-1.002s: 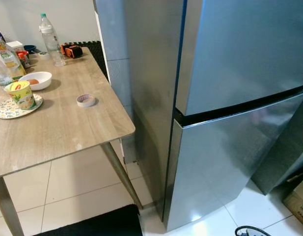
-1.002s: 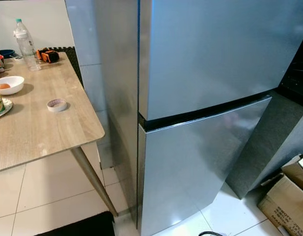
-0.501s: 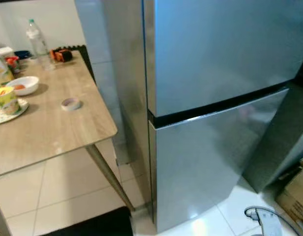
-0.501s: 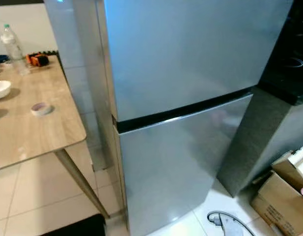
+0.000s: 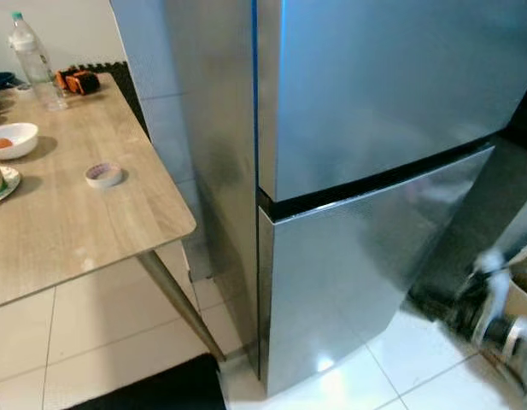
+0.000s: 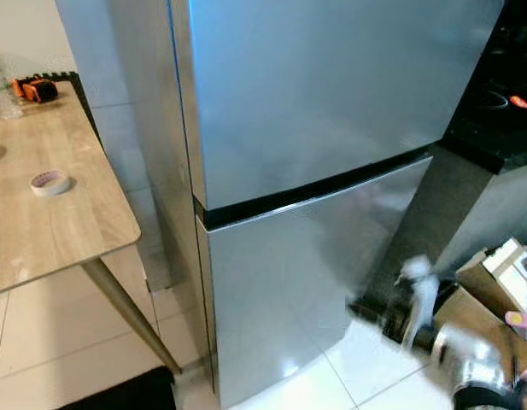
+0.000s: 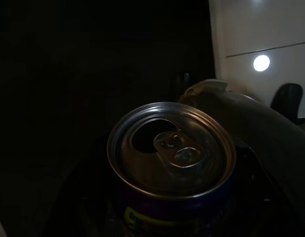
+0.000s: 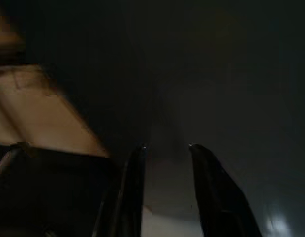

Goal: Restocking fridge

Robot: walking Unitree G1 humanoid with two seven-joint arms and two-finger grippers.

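Note:
The silver two-door fridge [image 5: 374,111] stands straight ahead with both doors closed; a black gap separates the upper door from the lower door [image 5: 357,290]. In the dark left wrist view, a purple drink can [image 7: 172,148] with a silver top and pull tab sits close to the camera, held in my left gripper. My right arm [image 6: 451,350] appears as a blur low at the right, in front of the fridge's lower right corner. In the right wrist view my right gripper [image 8: 167,146] is open, with nothing between its two black fingers [image 8: 135,192].
A wooden table [image 5: 75,222] stands left of the fridge, carrying a tape roll [image 5: 103,174], a white bowl [image 5: 11,139], a water bottle [image 5: 28,55] and an orange-black object [image 5: 79,82]. Cardboard boxes [image 6: 502,282] lie at the lower right beside a dark counter [image 6: 494,111]. A black mat [image 5: 152,389] lies on the white floor.
The camera has swung right, shifting the whole scene. My right arm has risen into view at the lower right and is blurred by motion.

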